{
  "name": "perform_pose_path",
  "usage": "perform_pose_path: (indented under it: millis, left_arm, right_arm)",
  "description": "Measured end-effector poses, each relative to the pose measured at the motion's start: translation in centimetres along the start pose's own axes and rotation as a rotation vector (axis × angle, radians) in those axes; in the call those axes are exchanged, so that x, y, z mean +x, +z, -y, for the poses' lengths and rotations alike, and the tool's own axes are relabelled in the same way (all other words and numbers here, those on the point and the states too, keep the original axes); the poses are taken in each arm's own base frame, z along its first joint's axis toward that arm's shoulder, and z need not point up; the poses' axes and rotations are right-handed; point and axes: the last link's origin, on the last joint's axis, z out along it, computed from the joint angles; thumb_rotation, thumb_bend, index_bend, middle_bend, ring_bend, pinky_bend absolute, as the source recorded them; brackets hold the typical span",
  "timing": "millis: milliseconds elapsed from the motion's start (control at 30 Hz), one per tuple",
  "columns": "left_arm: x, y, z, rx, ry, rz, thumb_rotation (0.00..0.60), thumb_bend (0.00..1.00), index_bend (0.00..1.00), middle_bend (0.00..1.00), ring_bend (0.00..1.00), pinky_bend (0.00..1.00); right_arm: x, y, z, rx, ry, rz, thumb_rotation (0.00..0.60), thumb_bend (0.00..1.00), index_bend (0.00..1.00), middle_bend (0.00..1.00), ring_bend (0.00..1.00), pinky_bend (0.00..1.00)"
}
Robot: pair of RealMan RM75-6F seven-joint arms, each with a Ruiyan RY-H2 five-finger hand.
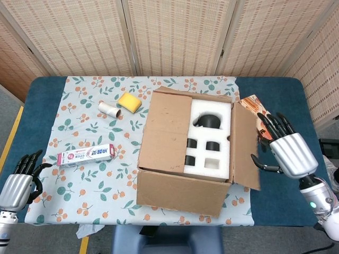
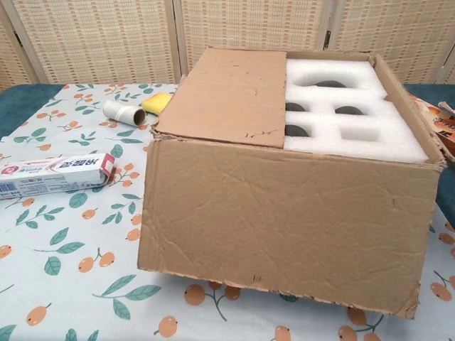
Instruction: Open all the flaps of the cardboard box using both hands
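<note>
The cardboard box stands mid-table on the floral cloth. Its left flap still lies flat over the left half, also seen in the chest view. The right flap is folded out to the right and hangs past the box wall. White foam with dark recesses shows inside. My right hand hovers just right of that flap, fingers spread, thumb near the flap's edge, holding nothing. My left hand sits low at the table's front left corner, fingers apart and empty. Neither hand shows in the chest view.
Left of the box lie a toothpaste carton, a cardboard tube and a yellow sponge. A snack packet lies right of the box, just beyond my right hand. Woven screens close off the back.
</note>
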Motion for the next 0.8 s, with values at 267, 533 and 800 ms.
perform_pose_path:
  millis: [267, 533, 800]
  left_arm:
    - [0.0, 0.0, -0.1, -0.018, -0.004, -0.011, 0.6, 0.97, 0.29, 0.0, 0.0, 0.0]
    - [-0.2, 0.1, -0.4, -0.045, -0.021, -0.025, 0.6, 0.97, 0.27, 0.0, 0.0, 0.0]
    - [0.1, 0.3, -0.7, -0.076, -0.071, -0.022, 0.6, 0.95, 0.27, 0.0, 0.0, 0.0]
  right_arm:
    - [-1.8, -2.2, -0.9, -0.024, 0.04, -0.026, 0.206, 0.47, 0.44, 0.0, 0.0, 0.0]
    - [-4.8, -3.7, -1.4, -0.059, 0.079, -0.104, 0.259, 0.47, 0.34, 0.0, 0.0, 0.0]
    - [-5.9, -4.0, -1.5, -0.07, 0.098, -0.1, 0.273, 0.47, 0.34, 0.0, 0.0, 0.0]
